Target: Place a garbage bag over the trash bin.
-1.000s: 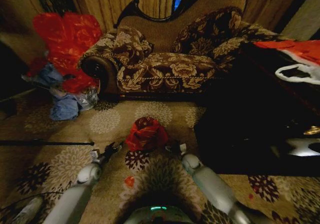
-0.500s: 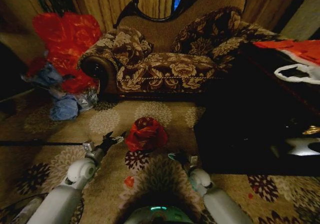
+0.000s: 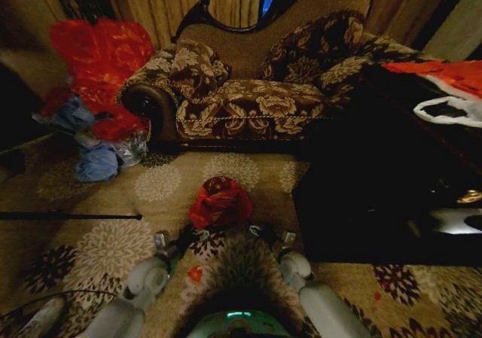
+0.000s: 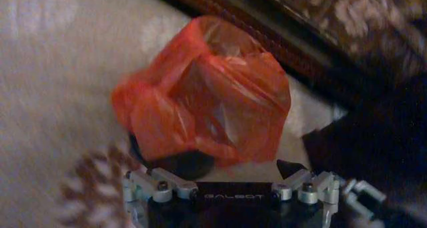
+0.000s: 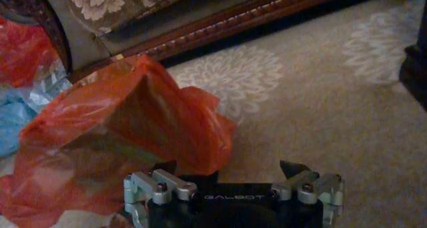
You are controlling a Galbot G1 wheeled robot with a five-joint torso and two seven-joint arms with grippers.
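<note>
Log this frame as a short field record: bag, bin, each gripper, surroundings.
garbage bag: red garbage bag draped over the bin, crumpled, on the carpet before the sofa
trash bin: black trash bin, mostly covered, lower wall showing
left gripper: left gripper open, just short of the bag, holding nothing
right gripper: right gripper open, beside the bag
other: red plastic heap left of the sofa

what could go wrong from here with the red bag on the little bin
1. In the left wrist view the garbage bag sits bunched over the trash bin, with black wall still bare below it, so it may slip off.
2. Both the left gripper and the right gripper are open close beside the bag; a finger could snag the thin plastic and tear it or drag it off.
3. A nudge might tip the small bin.
</note>
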